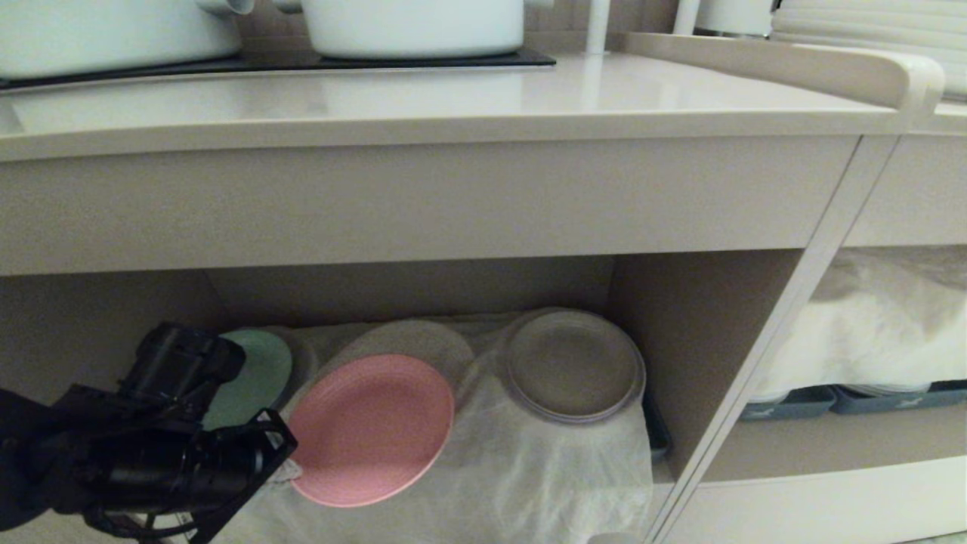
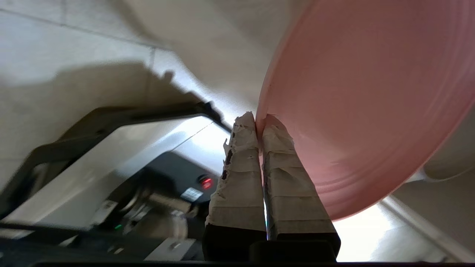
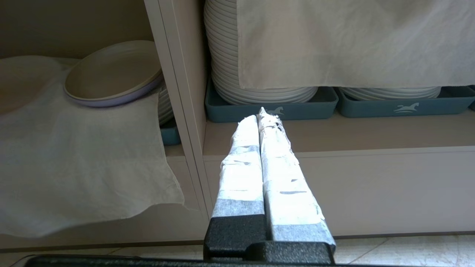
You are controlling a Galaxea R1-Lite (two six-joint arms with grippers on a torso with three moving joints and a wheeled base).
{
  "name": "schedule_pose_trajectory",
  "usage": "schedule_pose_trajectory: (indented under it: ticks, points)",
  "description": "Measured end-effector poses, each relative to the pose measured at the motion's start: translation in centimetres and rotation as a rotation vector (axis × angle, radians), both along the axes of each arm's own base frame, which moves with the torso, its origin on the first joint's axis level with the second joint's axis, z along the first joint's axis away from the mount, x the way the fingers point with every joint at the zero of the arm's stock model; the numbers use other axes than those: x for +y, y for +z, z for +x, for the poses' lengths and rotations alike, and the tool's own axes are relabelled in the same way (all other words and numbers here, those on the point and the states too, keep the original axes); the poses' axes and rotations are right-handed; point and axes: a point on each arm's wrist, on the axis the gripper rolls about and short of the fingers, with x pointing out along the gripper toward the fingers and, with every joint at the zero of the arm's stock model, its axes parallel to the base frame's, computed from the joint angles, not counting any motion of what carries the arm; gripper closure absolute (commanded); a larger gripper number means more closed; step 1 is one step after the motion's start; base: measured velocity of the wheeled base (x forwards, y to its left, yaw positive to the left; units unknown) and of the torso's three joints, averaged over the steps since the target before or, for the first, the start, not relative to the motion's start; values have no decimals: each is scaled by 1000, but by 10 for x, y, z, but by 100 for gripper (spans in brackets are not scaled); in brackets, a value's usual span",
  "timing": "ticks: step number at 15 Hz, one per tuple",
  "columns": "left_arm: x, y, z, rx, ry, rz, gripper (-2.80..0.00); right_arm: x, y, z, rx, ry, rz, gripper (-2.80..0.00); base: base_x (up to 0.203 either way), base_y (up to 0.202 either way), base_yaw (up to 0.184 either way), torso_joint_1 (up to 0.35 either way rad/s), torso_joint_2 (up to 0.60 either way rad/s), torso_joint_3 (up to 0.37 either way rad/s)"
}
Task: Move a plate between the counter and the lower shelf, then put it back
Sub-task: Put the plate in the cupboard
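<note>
1. Left gripper (image 2: 259, 122): its taped fingers (image 2: 237, 178) are pressed together on the rim of the plate (image 1: 370, 429), pinching the edge nearest the arm. The black arm enters the lower shelf (image 1: 680, 332) from the lower left of the head view.
2. The plate: pink and round with a low rim, it extends away from the fingertips toward the middle of the compartment, tilted, its far edge higher than the gripped edge. Whether its low edge touches the cloth (image 1: 529, 468) cannot be told.
3. Beyond the plate, further from the gripper: a beige-grey plate (image 1: 573, 366) sits toward the right wall of the compartment, resting on a paler plate beneath it. Another pale plate (image 1: 423, 340) lies just behind the pink one, partly covered by it.
4. Just behind the left gripper, partly hidden by the arm: a green plate (image 1: 264, 366).
5. Above the gripper: the counter (image 1: 453, 98), with a black inset panel (image 1: 317, 62) carrying two white pots (image 1: 412, 26).
6. Right gripper (image 3: 261, 113): fingers closed together with nothing between them, held low in front of the neighbouring compartment. Ahead of its tips stand blue trays (image 3: 271, 107) holding stacks of white plates (image 3: 226, 55) under a hanging cloth; the shelf divider (image 3: 174, 92) lies to one side.
</note>
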Motion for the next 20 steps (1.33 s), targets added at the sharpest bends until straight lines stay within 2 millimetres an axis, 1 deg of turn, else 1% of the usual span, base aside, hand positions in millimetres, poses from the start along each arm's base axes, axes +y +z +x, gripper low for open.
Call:
schedule_pose_trajectory:
  ticks: [4,7,11,17,20]
  points:
    - [-3,-3,10,-32,33,-34,0,0,0,0,0,0,0,0,0,0,0,0,0,0]
    - [-5,-9,15,-17,59,-50,0,0,0,0,0,0,0,0,0,0,0,0,0,0]
    - [-7,-14,23,-41,64,-61,0,0,0,0,0,0,-1,0,0,0,0,0,0,0]
    - [-9,-24,30,-14,63,-46,0,0,0,0,0,0,0,0,0,0,0,0,0,0]
    - [-12,-29,37,-33,55,-50,0,0,0,0,0,0,1,0,0,0,0,0,0,0]
